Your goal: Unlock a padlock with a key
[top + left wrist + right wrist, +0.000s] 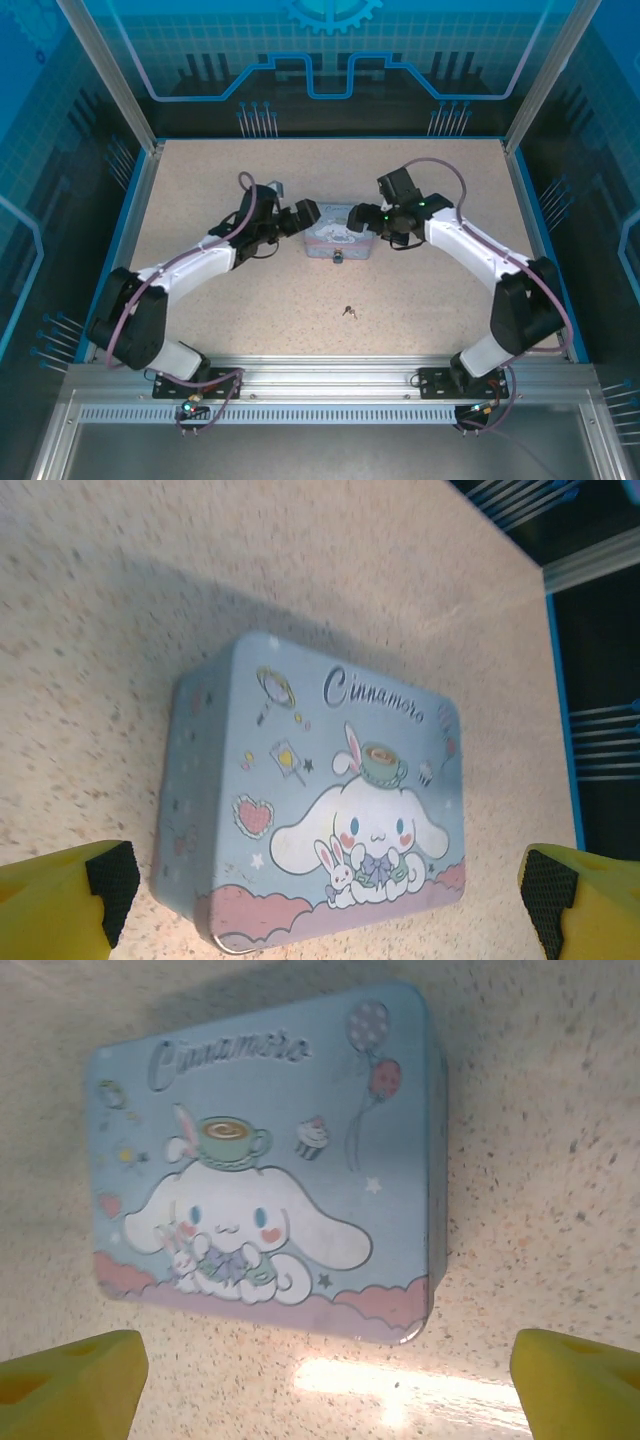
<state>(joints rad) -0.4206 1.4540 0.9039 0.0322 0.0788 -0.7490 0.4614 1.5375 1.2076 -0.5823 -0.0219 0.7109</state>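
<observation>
The tiny dark padlock (338, 258) lies against the near side of the pastel-blue cartoon tin (334, 236). The small key (349, 311) rests on the table a little nearer to me, well apart from both grippers. My left gripper (306, 216) hovers at the tin's left end and stands open. Its wrist view looks down on the tin lid (320, 800), with the yellow fingers (60, 900) wide at either side. My right gripper (360, 217) is at the tin's right end, also open. In its wrist view the tin (265, 1160) lies ahead of the spread fingers (575, 1380).
A speckled beige table (440, 300) with a blue rim and metal posts at the sides holds everything. A small grey object (278, 187) is mounted on the left arm. Open table surrounds the key.
</observation>
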